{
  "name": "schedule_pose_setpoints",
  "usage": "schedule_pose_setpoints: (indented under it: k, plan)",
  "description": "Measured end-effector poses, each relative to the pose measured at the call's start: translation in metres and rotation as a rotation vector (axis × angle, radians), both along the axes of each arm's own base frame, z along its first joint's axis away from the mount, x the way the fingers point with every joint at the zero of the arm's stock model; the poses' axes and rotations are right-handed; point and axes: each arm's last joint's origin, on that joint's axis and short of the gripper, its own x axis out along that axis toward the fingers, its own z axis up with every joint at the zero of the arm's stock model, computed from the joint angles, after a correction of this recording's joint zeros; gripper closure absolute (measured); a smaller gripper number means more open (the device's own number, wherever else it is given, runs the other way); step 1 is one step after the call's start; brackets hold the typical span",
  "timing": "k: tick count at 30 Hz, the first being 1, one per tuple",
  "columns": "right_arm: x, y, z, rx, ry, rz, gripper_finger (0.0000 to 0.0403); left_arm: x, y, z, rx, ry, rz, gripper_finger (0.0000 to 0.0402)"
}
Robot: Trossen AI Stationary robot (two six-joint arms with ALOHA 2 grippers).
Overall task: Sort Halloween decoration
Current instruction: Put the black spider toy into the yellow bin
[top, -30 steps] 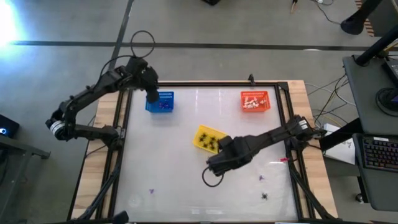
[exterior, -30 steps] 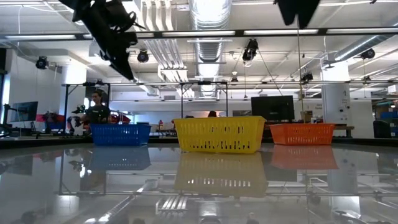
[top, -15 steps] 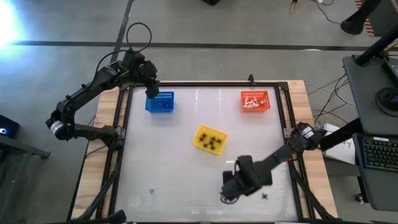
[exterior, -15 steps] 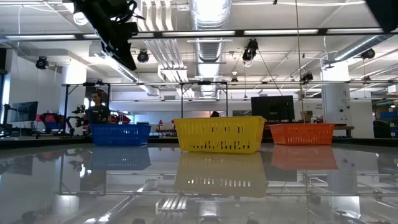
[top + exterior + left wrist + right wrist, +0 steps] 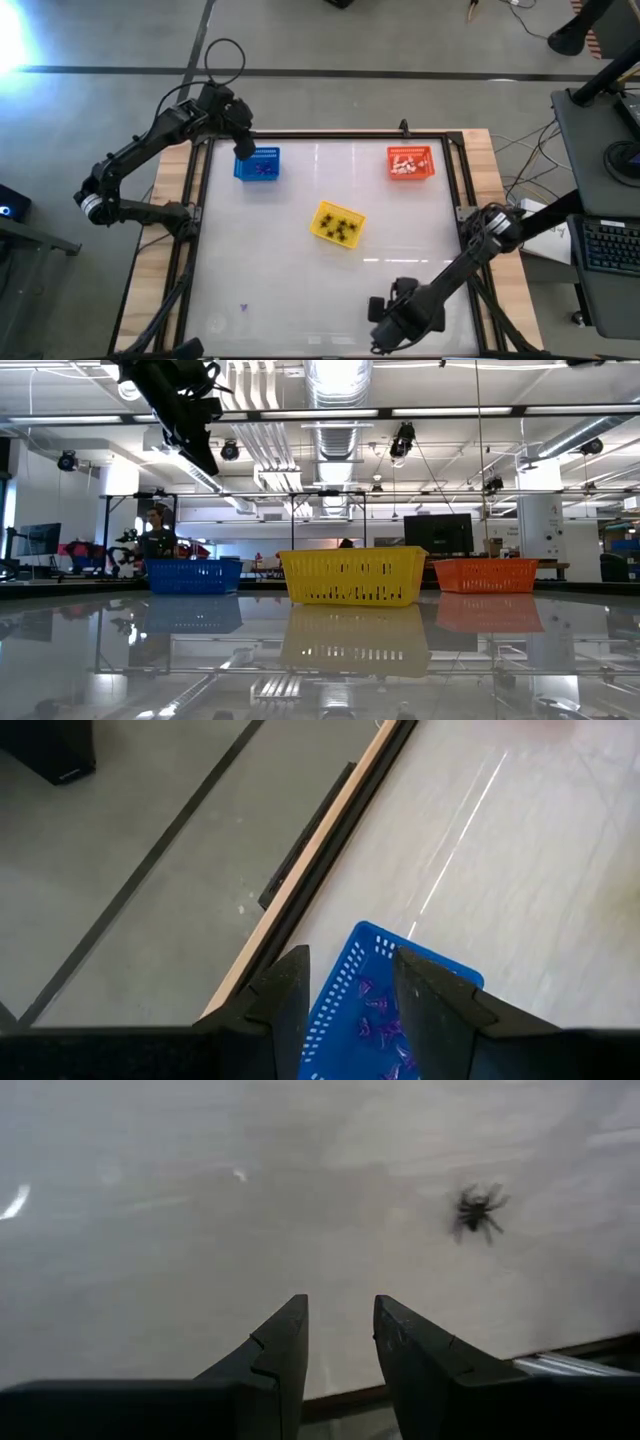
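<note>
Spider [image 5: 477, 1209] blurred beyond right claw [image 5: 338, 1348], parted, empty, left claw [image 5: 350, 1010] parted over basket [image 5: 375, 1010].

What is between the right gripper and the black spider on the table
Nothing. In the right wrist view, the stretch of table from the right gripper, jaws open, to the black spider is bare.

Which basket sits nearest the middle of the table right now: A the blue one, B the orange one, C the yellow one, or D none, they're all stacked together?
C: in the high view the yellow basket sits near the table's middle, while the blue basket and orange basket sit apart in the far corners.
</note>
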Motion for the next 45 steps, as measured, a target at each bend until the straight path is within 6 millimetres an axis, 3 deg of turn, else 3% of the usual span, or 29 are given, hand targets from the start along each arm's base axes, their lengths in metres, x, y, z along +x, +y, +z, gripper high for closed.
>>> schedule_pose_setpoints:
  k: [15,23,41,45]
  plan:
    - [-0.043,0.009,-0.041,-0.058,0.133,0.076,0.0293,0.000,0.000,0.004,0.014,-0.001,-0.010,0.0274]
    - [-0.058,0.018,-0.053,-0.042,0.120,0.128,0.0293,-0.002,-0.003,0.001,-0.036,0.017,0.013,0.0274]
    - [-0.077,0.001,-0.094,-0.066,0.133,0.167,0.0293,0.000,-0.010,-0.002,-0.132,0.001,0.076,0.0274]
    - [-0.081,-0.003,-0.111,-0.032,0.094,0.177,0.0294,0.002,-0.013,-0.002,-0.137,0.007,0.060,0.0274]
